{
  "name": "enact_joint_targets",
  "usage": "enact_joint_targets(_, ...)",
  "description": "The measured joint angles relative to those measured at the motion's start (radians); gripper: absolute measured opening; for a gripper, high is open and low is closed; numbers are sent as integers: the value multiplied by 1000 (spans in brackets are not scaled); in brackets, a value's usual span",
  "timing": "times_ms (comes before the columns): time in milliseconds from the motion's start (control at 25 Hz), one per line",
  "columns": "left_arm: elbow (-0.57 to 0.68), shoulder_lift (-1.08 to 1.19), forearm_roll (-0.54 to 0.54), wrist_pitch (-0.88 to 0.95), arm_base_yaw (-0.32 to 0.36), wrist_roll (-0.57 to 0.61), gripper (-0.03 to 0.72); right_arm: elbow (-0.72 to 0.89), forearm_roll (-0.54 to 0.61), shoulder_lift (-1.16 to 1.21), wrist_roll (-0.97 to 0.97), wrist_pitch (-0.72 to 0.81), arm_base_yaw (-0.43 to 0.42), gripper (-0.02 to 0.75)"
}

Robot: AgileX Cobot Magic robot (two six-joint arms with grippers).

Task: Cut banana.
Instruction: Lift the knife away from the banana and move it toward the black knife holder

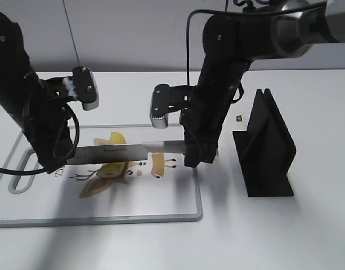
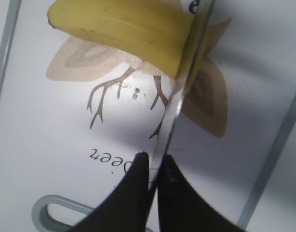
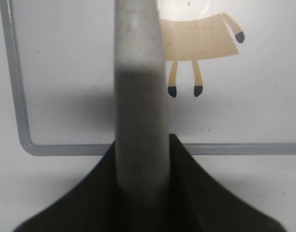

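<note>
A: Start at the hands. What is the right gripper (image 1: 198,157) doing?

B: It points straight down, clamped on the grey handle (image 3: 138,111) of a knife (image 1: 124,151). In the right wrist view the handle runs up between the two dark fingers (image 3: 80,203), which sit tight against its sides.

A: And the left gripper (image 2: 151,186)?

B: Its arm leans in from the left of the exterior view, and its fingertips pinch the far end of the blade (image 2: 179,104). So the knife is held at both ends, lying level and crosswise over the cutting board (image 1: 161,205).

A: Where is the banana (image 1: 115,153)?

B: On the board, on top of the printed cartoon deer (image 1: 135,169), directly under the blade. In the exterior view its long axis runs roughly front to back, across the knife, with yellow showing on both sides of the steel.

A: Is the blade in it?

B: In the left wrist view the edge meets the peel at the banana's end; how deep, I cannot tell.

A: Anything else?

B: A black knife stand (image 1: 266,149) to the right of the board, on the white table (image 1: 307,236).
</note>
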Motion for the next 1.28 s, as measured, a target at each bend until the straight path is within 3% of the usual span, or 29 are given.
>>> enact_joint_targets(1280, -16, 121, -27, -27, 3, 8, 22, -9, 6, 86, 1, -19, -3, 174)
